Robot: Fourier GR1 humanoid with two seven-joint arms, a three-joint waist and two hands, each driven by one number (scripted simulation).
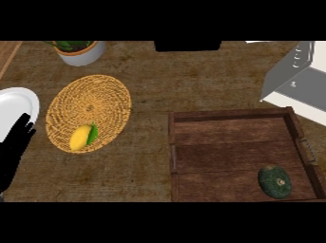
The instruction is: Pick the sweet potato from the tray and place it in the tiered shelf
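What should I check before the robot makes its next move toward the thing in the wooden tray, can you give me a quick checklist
1. Item in the wooden tray: a dark green round item lies at its lower right corner, not obviously a sweet potato. Cannot tell.
2. Item uncovered, with nothing on top: ok.
3. Left hand out of the way: open at the left edge, over the white plate. Ok.
4. Right hand ready: not in view. Cannot tell.
5. Tiered shelf: grey metal piece at upper right, only partly in view. Cannot tell whether it has room.
6. Woven mat with yellow fruit away from the tray: ok.
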